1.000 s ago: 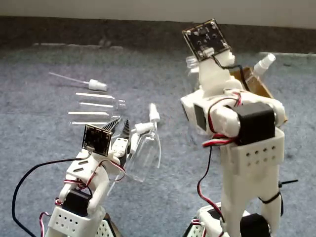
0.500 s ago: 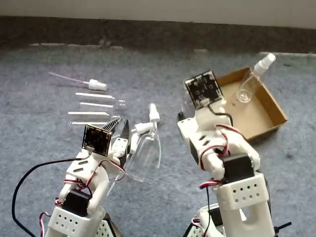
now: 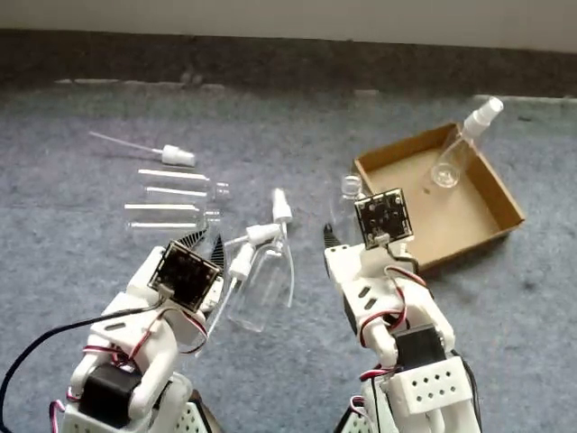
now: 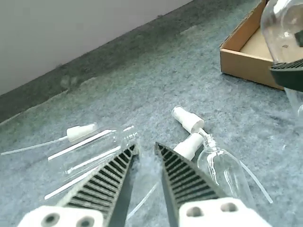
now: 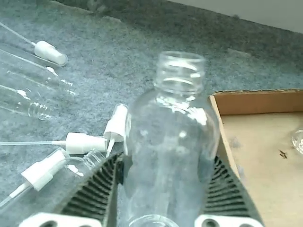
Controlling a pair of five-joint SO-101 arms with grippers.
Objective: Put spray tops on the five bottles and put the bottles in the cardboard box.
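Bottle (image 5: 171, 137) base sits hidden between right fingers (image 5: 92, 194).

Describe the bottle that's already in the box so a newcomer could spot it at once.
Find the cardboard box on the right of the grey carpet. A clear bottle leans in its far corner, neck poking above the wall. It is the only bottle inside the box, and wears a white spray top.

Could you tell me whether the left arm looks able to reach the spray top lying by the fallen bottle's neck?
Probably yes: the open left hand hovers just short of the spray top, nothing blocking it.
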